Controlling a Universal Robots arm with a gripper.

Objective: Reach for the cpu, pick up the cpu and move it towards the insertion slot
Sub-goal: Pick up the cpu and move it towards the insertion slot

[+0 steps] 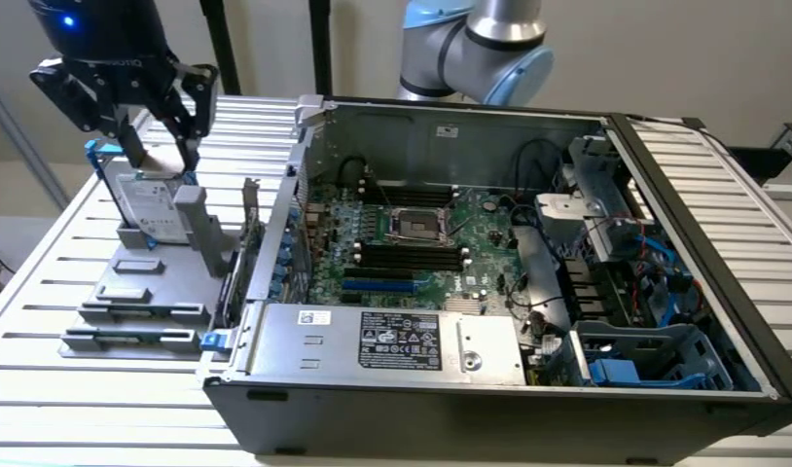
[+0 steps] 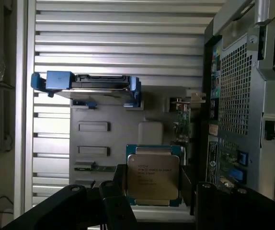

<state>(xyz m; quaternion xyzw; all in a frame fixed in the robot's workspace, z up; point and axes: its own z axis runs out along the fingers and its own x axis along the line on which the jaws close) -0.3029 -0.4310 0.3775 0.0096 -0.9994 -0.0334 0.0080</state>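
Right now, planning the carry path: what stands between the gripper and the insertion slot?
In the exterior view, the case's side wall rises between the gripper and the insertion slot.

- The cpu (image 2: 153,176): flat square chip with a silvery-grey printed top and green rim. It is level, outside the computer case (image 2: 243,96), with the gripper (image 2: 153,189) clamped on two opposite edges.
- The insertion slot (image 1: 417,226): square, shiny metal frame, dark centre, on the motherboard (image 1: 481,219) inside the case.

No words or numbers can be read here. The cpu (image 2: 153,176) has small dark print on its silvery top (the letters are too tiny to make out). The power supply (image 1: 383,341) has a black label and a white sticker, both too small to read.
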